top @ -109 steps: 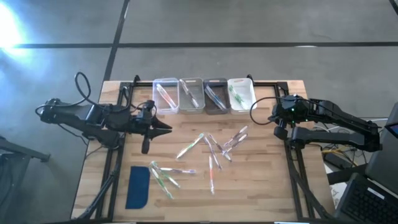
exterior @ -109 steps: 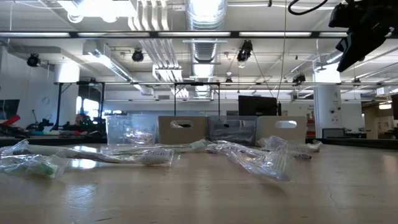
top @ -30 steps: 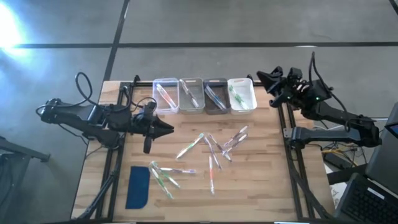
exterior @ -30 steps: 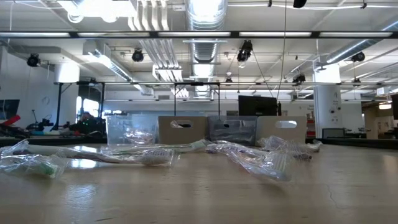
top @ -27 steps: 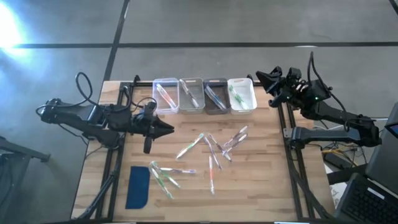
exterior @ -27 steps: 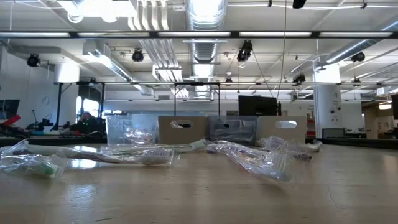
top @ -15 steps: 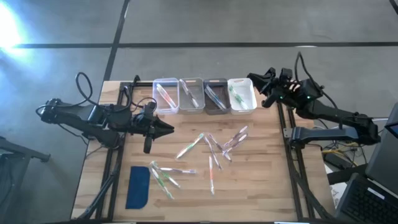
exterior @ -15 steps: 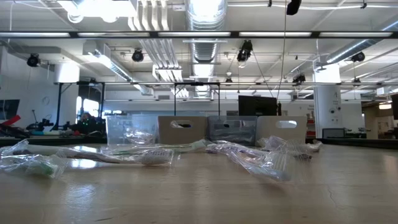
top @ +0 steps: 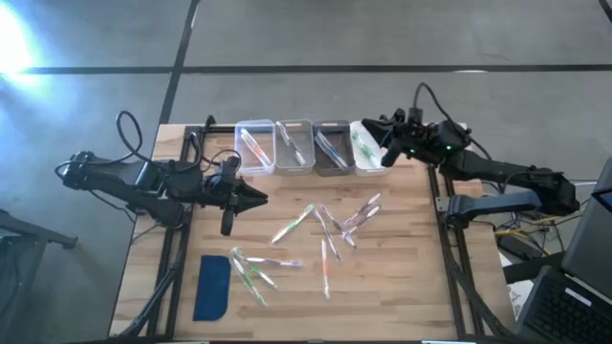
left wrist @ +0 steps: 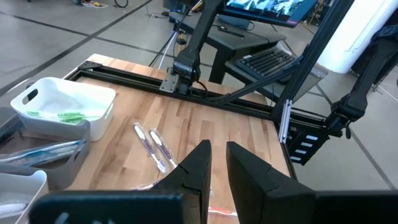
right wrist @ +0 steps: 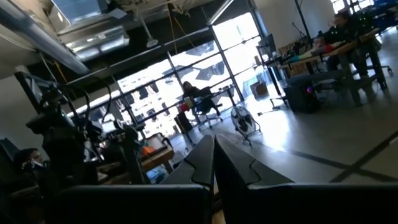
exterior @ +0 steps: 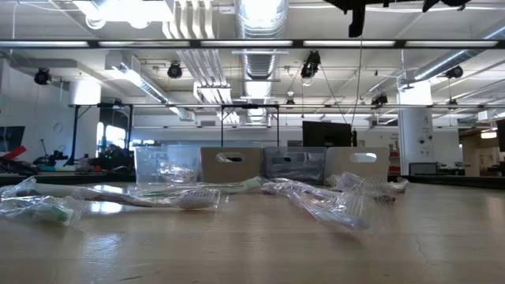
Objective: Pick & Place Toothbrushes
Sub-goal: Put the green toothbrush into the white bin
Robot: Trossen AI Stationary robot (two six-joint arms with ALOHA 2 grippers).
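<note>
Several toothbrushes (top: 330,229) lie loose in clear wrappers at the table's middle, and more lie (top: 253,270) beside the blue pad. Four small bins (top: 294,158) stand in a row at the far edge, each with toothbrushes inside; the white bin (top: 375,164) holds green ones (left wrist: 65,115). My left gripper (top: 260,198) hovers at the table's left, pointing toward the middle pile, with a narrow empty gap between its fingers (left wrist: 217,155). My right gripper (top: 365,123) is shut and empty (right wrist: 213,149), high above the white bin's far end.
A flat dark-blue pad (top: 212,287) lies at the near left. Black frame rails (top: 177,258) run along the table's sides. A keyboard and stand (left wrist: 267,59) sit beyond the right edge. Bare wood lies between the bins and the pile.
My right gripper has swung from beyond the table's far right corner toward the left and well up, ending above the white bin. It has stayed shut. The left arm and the toothbrushes have kept still.
</note>
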